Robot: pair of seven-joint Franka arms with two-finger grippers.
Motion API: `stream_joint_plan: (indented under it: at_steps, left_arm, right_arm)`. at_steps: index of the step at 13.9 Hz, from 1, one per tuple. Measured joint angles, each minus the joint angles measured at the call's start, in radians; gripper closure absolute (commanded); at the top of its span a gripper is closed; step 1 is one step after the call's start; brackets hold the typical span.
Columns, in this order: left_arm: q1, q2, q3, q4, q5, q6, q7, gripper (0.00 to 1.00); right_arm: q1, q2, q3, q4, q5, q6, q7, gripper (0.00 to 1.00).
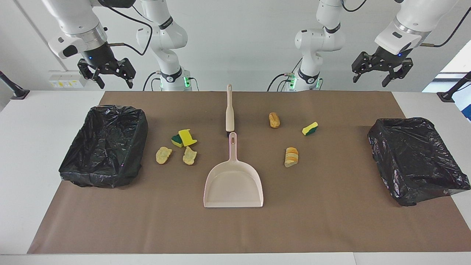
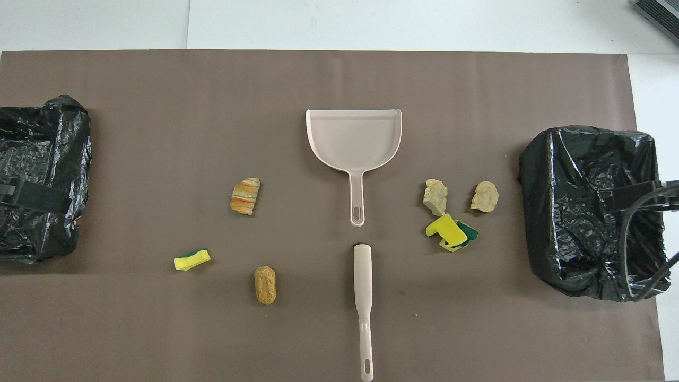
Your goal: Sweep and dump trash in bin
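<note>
Well, spongy and crusty trash (image 1: 184,145) lies scattered on the matte brown mat (image 1: 331,221) either side of a smooth plastic dustpan (image 1: 233,184), between two crinkly black-lined bins (image 1: 105,145). Left gripper (image 1: 381,76) and right gripper (image 1: 107,78) hang raised, both gaping, empty.

wall (image 1: 239,44): plain white, evenly lit | table (image 1: 33,121): white top, brown paper mat (image 1: 331,221) over most of it | socket strip (image 1: 66,82) low on wall, right arm's end | window (image 1: 454,62): bright daylight, left arm's end | black clamp stands (image 1: 13,90) at both table ends
</note>
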Motion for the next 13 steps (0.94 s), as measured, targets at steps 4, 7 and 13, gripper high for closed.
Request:
stream_joint_plan:
  at_steps: [4,7,13]
  left_arm:
    - [0.0,0.0,0.0,0.0,0.0,0.0,0.0,0.0]
    - [0.0,0.0,-0.001,0.0,0.0,0.0,0.0,0.0]
    - [-0.011,-0.027,-0.029,-0.05,-0.001,-0.004,0.0,0.0]
  right_arm:
    - [-0.002,0.0,-0.003,0.0,0.0,-0.005,0.0,0.0]
    - [-0.017,0.0,-0.005,0.0,0.0,-0.01,0.0,0.0]
    - [-0.036,0.0,-0.004,0.0,0.0,-0.016,-0.006,0.0]
